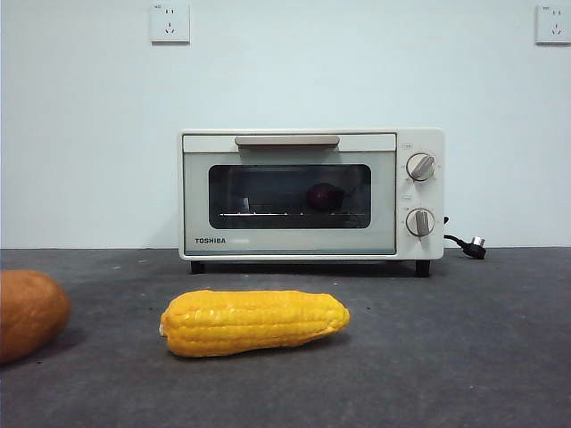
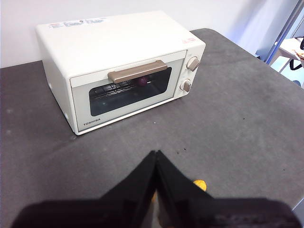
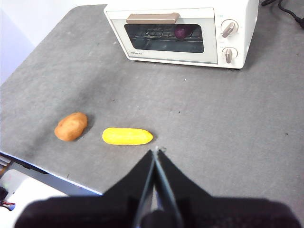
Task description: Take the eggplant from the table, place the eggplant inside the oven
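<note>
The eggplant [image 1: 325, 196] is sitting inside the oven [image 1: 310, 194] on the wire rack [image 1: 268, 214], behind the closed glass door, and only its rounded purple end is showing through the dark window; the rest of it is hard to make out. Going left to right across the table [image 1: 464, 339] in the front view, an orange-brown vegetable [image 1: 29, 312] is lying at the left edge, partly cut off by the frame. Just beside it, a yellow corn cob [image 1: 254, 322] is lying on its side in front of the oven, well apart from the door. At the oven's right, a black plug [image 1: 473, 246] is resting on the table.

Neither arm is showing in the front view. The left gripper [image 2: 156, 153] is hovering above the table, facing the oven door, jaws pressed together with nothing between them. The right gripper [image 3: 155, 151] is hanging above the table near the corn cob, its jaws likewise closed and empty.
</note>
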`<state>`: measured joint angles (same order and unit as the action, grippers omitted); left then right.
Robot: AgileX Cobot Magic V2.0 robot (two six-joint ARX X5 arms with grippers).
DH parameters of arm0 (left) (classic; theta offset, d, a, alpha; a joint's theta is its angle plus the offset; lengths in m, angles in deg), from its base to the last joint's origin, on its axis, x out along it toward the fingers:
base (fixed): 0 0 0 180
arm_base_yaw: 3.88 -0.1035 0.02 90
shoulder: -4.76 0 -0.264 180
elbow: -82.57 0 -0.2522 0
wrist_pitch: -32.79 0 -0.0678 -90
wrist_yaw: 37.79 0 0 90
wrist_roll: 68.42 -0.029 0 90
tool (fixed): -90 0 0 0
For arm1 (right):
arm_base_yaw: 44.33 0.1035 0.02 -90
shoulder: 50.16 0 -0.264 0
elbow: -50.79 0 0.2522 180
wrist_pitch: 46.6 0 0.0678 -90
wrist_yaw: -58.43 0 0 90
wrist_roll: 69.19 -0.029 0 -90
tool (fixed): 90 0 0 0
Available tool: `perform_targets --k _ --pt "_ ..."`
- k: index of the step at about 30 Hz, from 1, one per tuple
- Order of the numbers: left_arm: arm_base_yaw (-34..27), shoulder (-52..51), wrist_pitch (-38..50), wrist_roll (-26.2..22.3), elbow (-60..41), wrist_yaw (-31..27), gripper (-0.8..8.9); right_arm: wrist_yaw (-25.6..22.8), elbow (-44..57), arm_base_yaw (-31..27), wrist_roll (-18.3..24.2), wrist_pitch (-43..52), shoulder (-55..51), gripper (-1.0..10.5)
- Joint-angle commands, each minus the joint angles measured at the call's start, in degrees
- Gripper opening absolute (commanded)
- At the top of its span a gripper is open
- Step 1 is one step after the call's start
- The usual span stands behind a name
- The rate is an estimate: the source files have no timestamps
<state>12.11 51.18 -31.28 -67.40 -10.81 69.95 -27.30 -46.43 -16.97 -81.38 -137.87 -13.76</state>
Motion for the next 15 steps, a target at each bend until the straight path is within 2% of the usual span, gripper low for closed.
perform_targets --k 1,7,15 --pt "0.2 -0.2 0.2 -0.8 0.0 0.2 -0.04 -0.3 0.2 0.1 0.4 -1.4 -0.2 0.0" --pt "0.2 0.0 0.8 -0.8 0.0 0.2 -0.04 -0.3 0.2 0.1 0.4 -1.4 -0.2 0.0" --pt "0.2 0.5 1.2 -3.6 0.0 0.0 -0.04 -0.3 0.2 0.1 0.4 -1.4 -0.2 0.0"
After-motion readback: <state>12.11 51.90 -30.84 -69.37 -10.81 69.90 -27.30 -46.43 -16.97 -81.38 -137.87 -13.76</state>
